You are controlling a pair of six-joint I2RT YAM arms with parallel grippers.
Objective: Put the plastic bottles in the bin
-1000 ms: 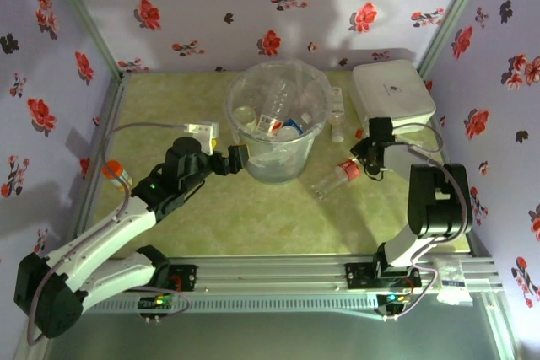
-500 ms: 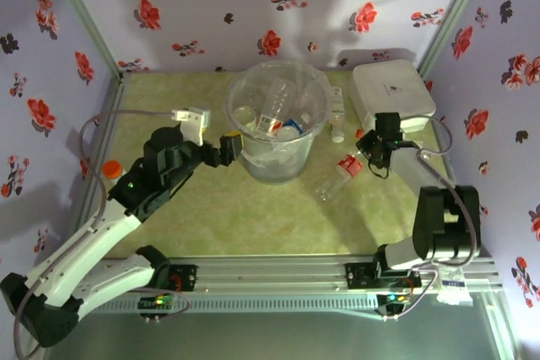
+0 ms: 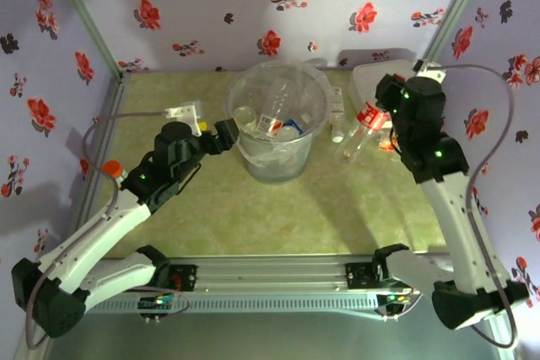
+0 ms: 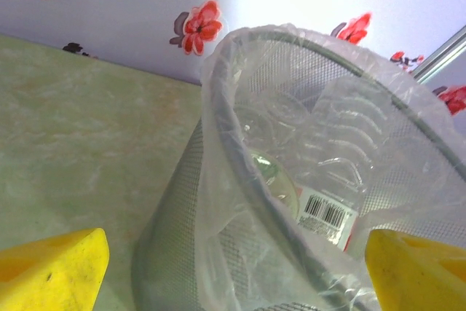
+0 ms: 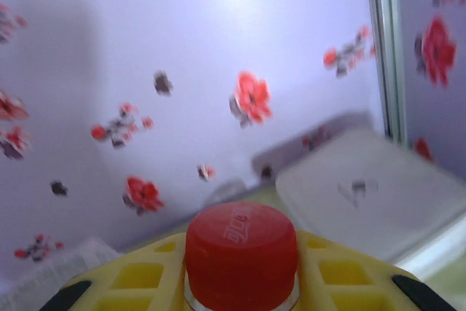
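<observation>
The bin (image 3: 250,154) stands at the middle back of the table, lined with a clear bag and holding several plastic bottles (image 3: 278,120). My right gripper (image 3: 377,114) hangs to the bin's right, shut on a clear red-capped, red-labelled plastic bottle (image 3: 358,135) whose body slants down and left. In the right wrist view its red cap (image 5: 242,249) sits gripped between the yellow fingers (image 5: 138,278). My left gripper (image 3: 222,137) is open at the bin's left wall. In the left wrist view the bin (image 4: 218,202) lies between the spread yellow fingertips (image 4: 52,273).
A white lidded box (image 3: 378,83) sits at the back right, partly behind the right arm. A small clear bottle (image 3: 337,120) lies between bin and box. An orange-capped bottle (image 3: 112,169) rests by the left wall. Flowered walls close three sides.
My right arm lifted the red-capped bottle off the table and swung up and back, beside the bin. My left gripper moved up along the bin's left side.
</observation>
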